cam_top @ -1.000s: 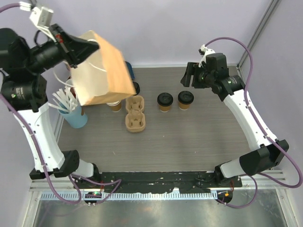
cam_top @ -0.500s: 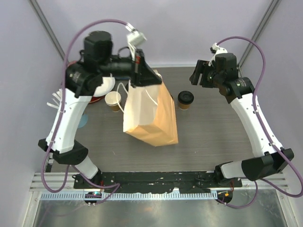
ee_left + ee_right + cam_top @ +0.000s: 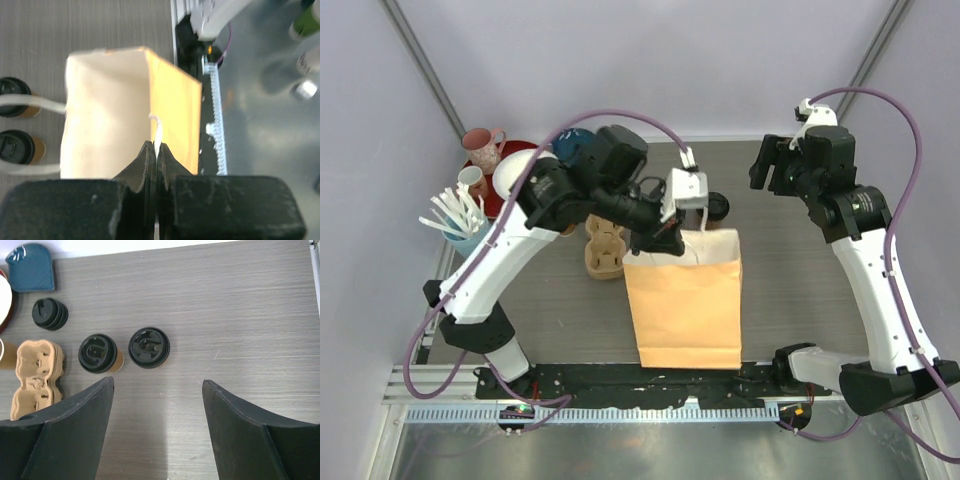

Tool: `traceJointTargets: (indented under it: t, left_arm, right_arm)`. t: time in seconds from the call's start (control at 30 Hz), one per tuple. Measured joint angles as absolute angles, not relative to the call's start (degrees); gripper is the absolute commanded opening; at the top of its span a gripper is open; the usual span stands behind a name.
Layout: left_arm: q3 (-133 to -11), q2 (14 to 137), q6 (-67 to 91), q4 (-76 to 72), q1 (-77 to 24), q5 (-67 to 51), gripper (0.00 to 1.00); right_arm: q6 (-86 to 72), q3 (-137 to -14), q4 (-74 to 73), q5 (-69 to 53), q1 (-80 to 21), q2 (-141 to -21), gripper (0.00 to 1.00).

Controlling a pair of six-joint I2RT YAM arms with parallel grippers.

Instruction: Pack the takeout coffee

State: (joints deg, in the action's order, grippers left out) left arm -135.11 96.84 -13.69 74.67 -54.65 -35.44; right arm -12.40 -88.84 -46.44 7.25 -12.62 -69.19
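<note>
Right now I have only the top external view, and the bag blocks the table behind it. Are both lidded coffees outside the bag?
Observer: Yes. The right wrist view shows one lidded cup and a second lidded cup upright, side by side on the table.
Operator: What is the left arm holding?
Observer: The left wrist view shows the left pincer shut on the white handle of the paper bag.
Operator: Anything inside the bag?
Observer: Its mouth is open; the part inside that shows holds no cup.
</note>
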Motion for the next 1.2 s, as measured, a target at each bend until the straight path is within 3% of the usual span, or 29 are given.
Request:
traceJointTargets:
  t: [0.23, 0.5, 0.57, 0.67, 0.77, 0.97, 1.2]
  left_arm:
    - [-121.8, 98.0, -20.8, 74.8, -61.3, -28.8, 0.00]
    - [-119.7, 99.2, -23.3, 76.1, -65.3, -27.1, 0.00]
    - [-119.7, 99.2, -23.3, 76.4, -65.6, -27.9, 0.09]
    - [-119.7, 99.2, -23.8, 76.8, -65.6, -29.5, 0.45]
    - [-119.8, 99.2, -24.3, 77.0, -65.6, -31.1, 0.59]
    - [-122.0, 99.2, -24.6, 77.6, -65.6, -31.9, 0.77]
    - [-130.5, 98.6, -24.7, 77.6, -65.6, -33.6, 0.87]
  right_arm:
    - [-8.6, -83.8, -46.4, -0.1, -12.6, -67.2, 0.77]
    - [-5.1, -81.8, -46.3, -9.4, -12.6, -65.2, 0.78]
    - [-4.1, -81.9, -46.4, -11.6, -12.6, -64.3, 0.78]
    - [-2.8, -82.0, -46.9, -15.0, -12.6, -63.5, 0.78]
    - [-2.0, -82.0, -47.5, -17.5, -12.6, -63.4, 0.78]
    - [-1.5, -82.0, -48.2, -19.7, -12.6, -63.7, 0.77]
    - [-1.3, -82.0, -48.5, -20.7, -12.6, -64.7, 0.77]
